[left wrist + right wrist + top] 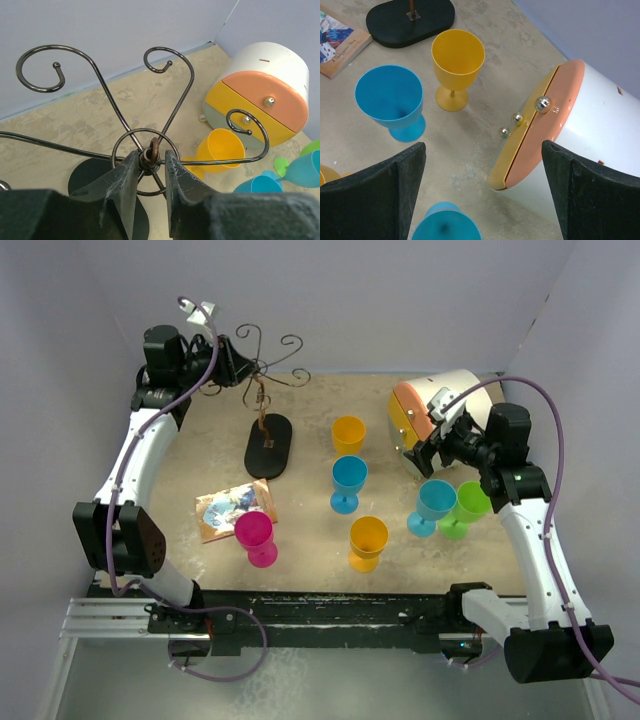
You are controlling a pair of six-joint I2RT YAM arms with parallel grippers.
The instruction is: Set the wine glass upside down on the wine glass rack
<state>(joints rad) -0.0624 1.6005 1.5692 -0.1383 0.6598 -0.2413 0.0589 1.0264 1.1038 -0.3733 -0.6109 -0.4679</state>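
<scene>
Left pincer (pixel 151 159) @ wine glass rack (pixel 268 445); mottled beige tabletop (pixel 310 552), lilac walls (pixel 400 300)

- The left arm (pixel 135 455) is seen rising from its base at the lower left, folded at the elbow near the left edge, and stretched to the upper left of the top view.
- The left gripper (pixel 150 162) is pointed rightward and downward there. Its dark fingers (pixel 120 190) are held only narrowly apart.
- The right arm (pixel 535 540) is raised from the lower right, bent at the elbow, and turned leftward at mid right.
- The right gripper (pixel 482 145) is spread wide. One black pad (pixel 380 195) is seen in each lower corner of the wrist view.
</scene>
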